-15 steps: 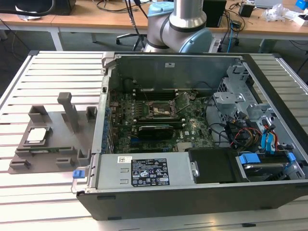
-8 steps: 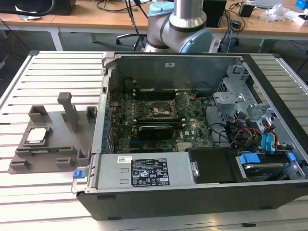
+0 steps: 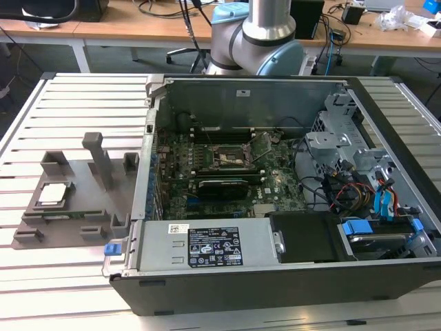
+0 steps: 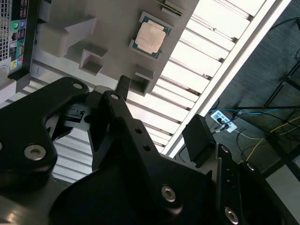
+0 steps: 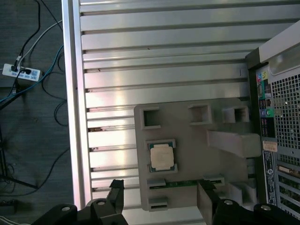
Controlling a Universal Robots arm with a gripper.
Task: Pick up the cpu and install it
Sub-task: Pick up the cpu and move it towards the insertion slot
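The cpu (image 3: 55,194), a small square chip with a pale metal top, lies flat in a recess of a grey fixture (image 3: 103,207) on the slatted table, at the exterior view's left of the open computer case. Both wrist views look down on the cpu (image 5: 162,156) (image 4: 150,37) from some height. My gripper (image 5: 161,197) (image 4: 161,112) hangs above the fixture's edge, apart from the chip, open, with nothing between its black fingers (image 5: 115,190). Inside the case, the black socket frame (image 3: 227,157) on the motherboard stands uncovered, its lid (image 3: 260,145) tilted up.
The fixture carries raised posts (image 3: 98,155) and blocks around the chip. The case wall (image 3: 145,179) stands right beside the fixture. A power supply (image 3: 207,245), a drive cage (image 3: 344,148) and cables fill the case. The table edge (image 5: 75,117) drops off to floor cables.
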